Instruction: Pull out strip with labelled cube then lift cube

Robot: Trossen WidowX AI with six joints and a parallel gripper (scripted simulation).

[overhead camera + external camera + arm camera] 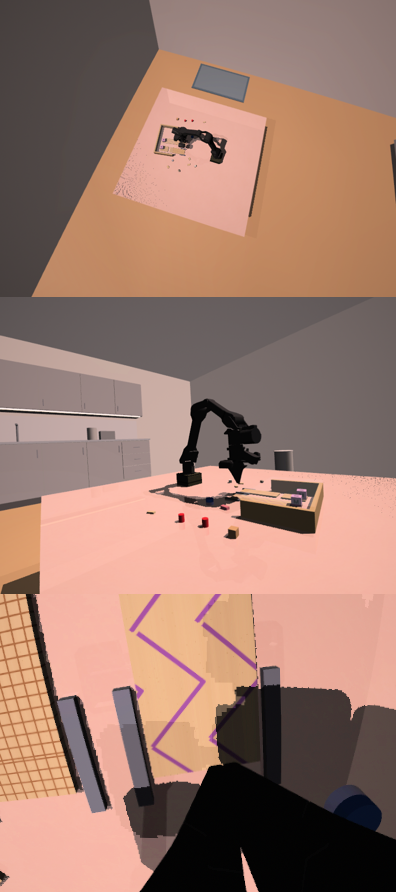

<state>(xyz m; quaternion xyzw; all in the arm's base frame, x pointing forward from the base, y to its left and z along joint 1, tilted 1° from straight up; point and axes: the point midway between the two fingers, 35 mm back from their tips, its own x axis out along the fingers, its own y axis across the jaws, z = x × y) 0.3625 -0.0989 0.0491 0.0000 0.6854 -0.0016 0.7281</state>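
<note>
A zigzag-marked strip (172, 141) (170, 659) lies in the open-fronted frame (157, 139) (276, 514), with a pink cube (163, 139) (296, 501) marked M at its far end. Beside it lies a grid-marked strip (177, 151) (260, 492) (25, 719), parted by a gap from a short piece (164, 149) (289, 496) that bears another pink cube (162, 147) (301, 492). The second cube's letter is partly hidden. My gripper (238, 482) (223, 777) is shut and empty, pointing down above the zigzag strip's near end. The cubes are out of the wrist view.
Grey rails (82, 754) (132, 744) (270, 724) flank the strips' near ends. A blue disc (209, 500) (352, 809) and a pink block (224, 507) lie beside the frame's open side. Two red cylinders (181, 517) (205, 522) and a wooden cube (233, 532) stand outside it.
</note>
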